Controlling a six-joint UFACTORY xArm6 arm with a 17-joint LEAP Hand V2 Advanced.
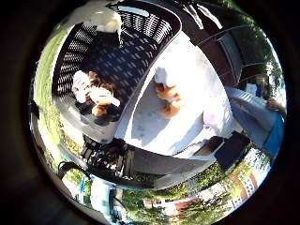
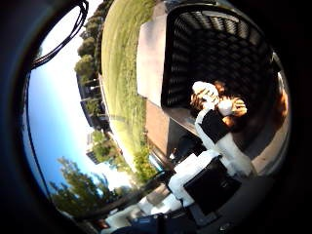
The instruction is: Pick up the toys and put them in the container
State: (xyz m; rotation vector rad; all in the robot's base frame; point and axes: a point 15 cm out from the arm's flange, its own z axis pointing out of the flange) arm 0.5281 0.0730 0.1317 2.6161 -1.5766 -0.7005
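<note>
little finger side palm view: a black slatted container [image 1: 126, 51] stands on a pale worktop [image 1: 187, 79]; 1 brown and white plush toy [image 1: 93, 93] already lies inside it, and a 2nd brown and white toy [image 1: 168, 96] lies on the worktop just beside the container.

thumb side palm view: the hand [image 2: 214, 161] reaches out with relaxed fingers holding nothing, above the container.

the step in hand looks like fetching the 2nd toy; that calls for moving over it and closing round it.
</note>
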